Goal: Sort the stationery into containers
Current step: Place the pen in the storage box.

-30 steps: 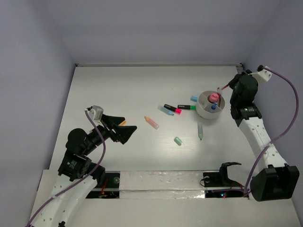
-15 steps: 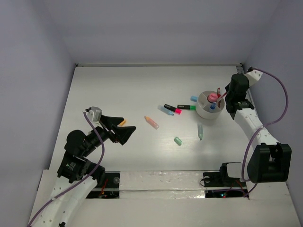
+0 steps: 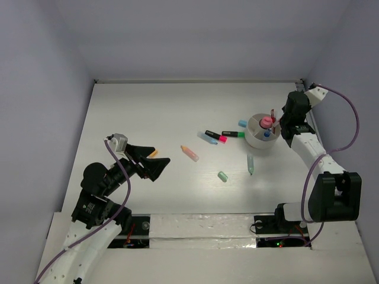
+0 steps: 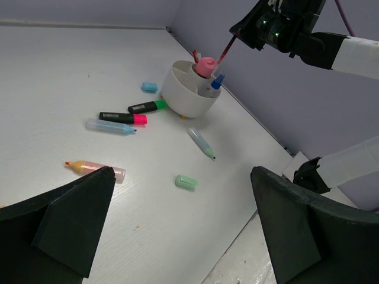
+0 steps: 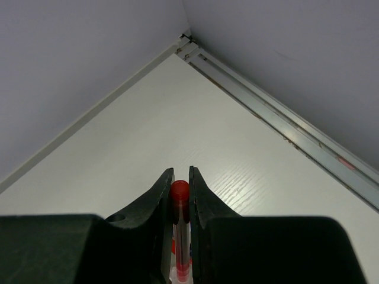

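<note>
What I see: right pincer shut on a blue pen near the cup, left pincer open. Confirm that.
Wrong colour: the pen in the right pincer is red, not blue, as the right wrist view shows. It is near the cup, and the left pincer is open.

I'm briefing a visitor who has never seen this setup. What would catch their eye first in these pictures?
The right gripper, shut on a thin red pen, tips it toward the whitish cup at the right of the table, where a pink-capped bottle stands. Left of the cup, loose markers lie scattered; the left gripper gapes open at front left.
</note>
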Controlling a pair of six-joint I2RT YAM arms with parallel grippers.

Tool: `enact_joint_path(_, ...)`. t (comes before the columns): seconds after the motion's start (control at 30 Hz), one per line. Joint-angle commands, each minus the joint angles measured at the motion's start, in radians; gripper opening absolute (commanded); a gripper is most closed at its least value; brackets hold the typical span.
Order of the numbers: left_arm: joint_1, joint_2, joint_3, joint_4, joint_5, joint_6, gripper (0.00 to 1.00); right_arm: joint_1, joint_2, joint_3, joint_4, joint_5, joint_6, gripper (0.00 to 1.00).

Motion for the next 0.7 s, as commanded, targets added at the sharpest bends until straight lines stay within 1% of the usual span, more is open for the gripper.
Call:
enact_joint_path(0.0, -0.004, -0.007, 0.020, 0.034, 0.006, 0.014, 0.99, 0.000, 0.018, -0.005, -0.065, 0.026, -0.018, 0.00)
enact_joint_path(0.3, -0.004, -0.009, 0.020, 0.034, 0.003, 0.014, 0.99, 0.000, -0.083, 0.038, -0.064, 0.021, -0.059, 0.00)
enact_joint_path(0.5, -0.004, -0.012, 0.020, 0.033, 0.003, 0.014, 0.99, 0.000, -0.099, 0.050, -0.062, 0.044, -0.094, 0.00)
enact_joint_path(0.67, -0.004, -0.014, 0.020, 0.033, 0.003, 0.013, 0.99, 0.000, -0.059, 0.035, -0.073, 0.027, -0.074, 0.00)
